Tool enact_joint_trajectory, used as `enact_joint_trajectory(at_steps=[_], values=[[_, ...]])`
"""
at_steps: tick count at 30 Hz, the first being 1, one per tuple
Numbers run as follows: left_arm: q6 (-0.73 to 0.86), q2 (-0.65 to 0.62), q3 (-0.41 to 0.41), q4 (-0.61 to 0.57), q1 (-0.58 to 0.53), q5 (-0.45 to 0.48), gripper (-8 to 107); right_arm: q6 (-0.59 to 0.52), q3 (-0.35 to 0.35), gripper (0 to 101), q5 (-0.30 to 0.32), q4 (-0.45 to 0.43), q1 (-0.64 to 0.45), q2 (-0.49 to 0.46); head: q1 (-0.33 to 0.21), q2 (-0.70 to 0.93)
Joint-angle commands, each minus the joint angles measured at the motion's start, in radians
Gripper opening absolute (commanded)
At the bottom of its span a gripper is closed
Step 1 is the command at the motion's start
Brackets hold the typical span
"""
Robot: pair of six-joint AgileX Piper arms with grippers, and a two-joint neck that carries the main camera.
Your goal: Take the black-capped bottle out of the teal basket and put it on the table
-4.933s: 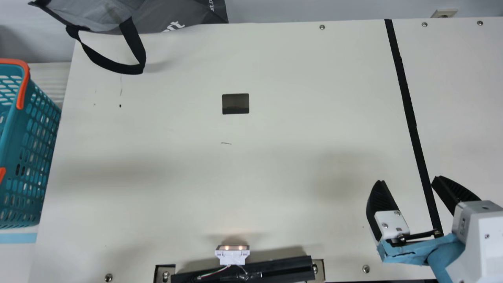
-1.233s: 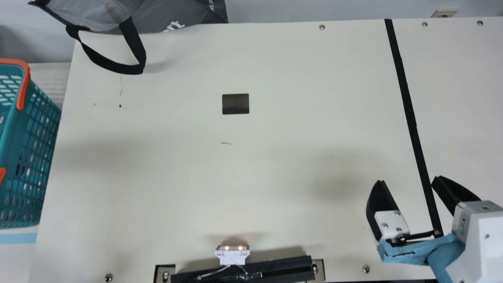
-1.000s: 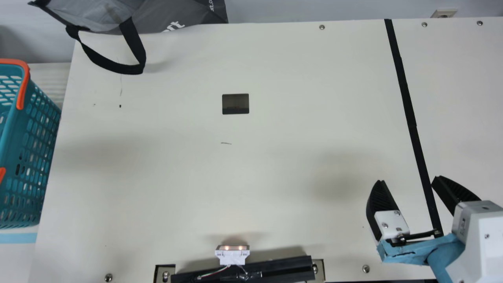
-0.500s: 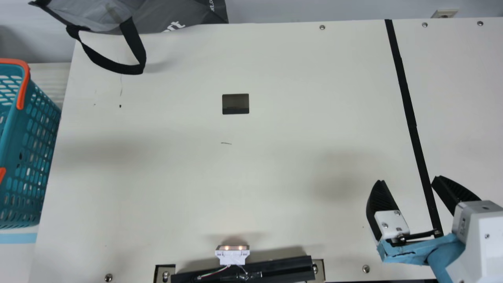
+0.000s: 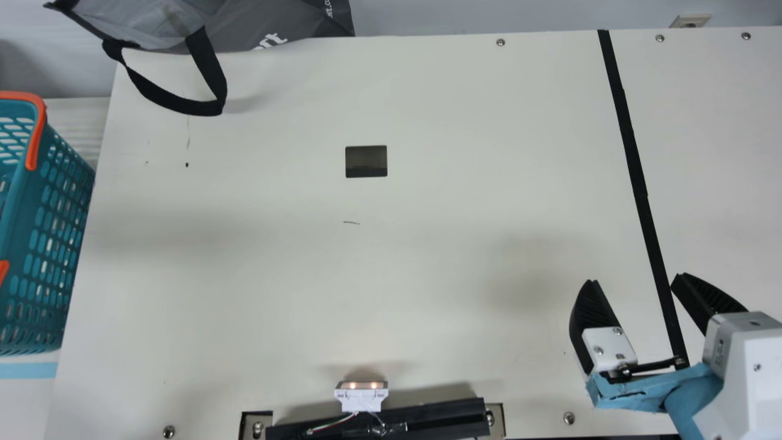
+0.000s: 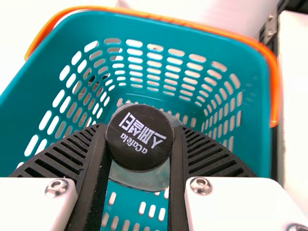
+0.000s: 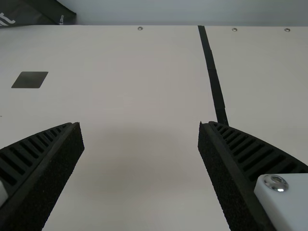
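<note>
The right gripper [image 5: 634,279] stands open over the right part of the cream table [image 5: 427,275], nothing between its fingers; the right wrist view shows the same gripper [image 7: 140,124] with fingers wide apart. At the main view's left edge is the teal basket [image 5: 52,214] with orange handles. Seen from above in the left wrist view, the basket [image 6: 192,41] surrounds the black-capped bottle [image 6: 139,156]. My left gripper [image 6: 139,129] is shut on this bottle, a finger against each side of the cap. The clear body below is partly hidden by the cap.
A grey bag [image 5: 269,21] with a black strap [image 5: 183,104] lies at the table's back left. A dark rectangle [image 5: 366,161] is set in the tabletop, and black tape [image 5: 635,171] runs down its right side. A small lit device [image 5: 361,397] sits at the front edge.
In the main view, dark spots seen through the basket's side holes have gone, and the faint shadow on the table's left has shifted slightly. The right arm has stayed still.
</note>
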Motion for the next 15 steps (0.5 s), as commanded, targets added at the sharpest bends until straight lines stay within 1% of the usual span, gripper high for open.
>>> enact_joint_trajectory(at_steps=[1,8,15], values=[[-0.017,-0.020,0.002,0.011,-0.006,0.002,0,0.000,0.000,91,0.000,0.000,0.000,0.000,-0.004,0.003],[-0.095,-0.086,-0.008,0.060,-0.019,0.025,0,0.000,0.000,91,0.000,0.000,0.000,0.000,-0.004,0.003],[-0.183,-0.141,-0.044,0.118,-0.026,0.056,0,0.000,0.000,91,0.001,-0.001,0.000,0.000,-0.004,0.003]])
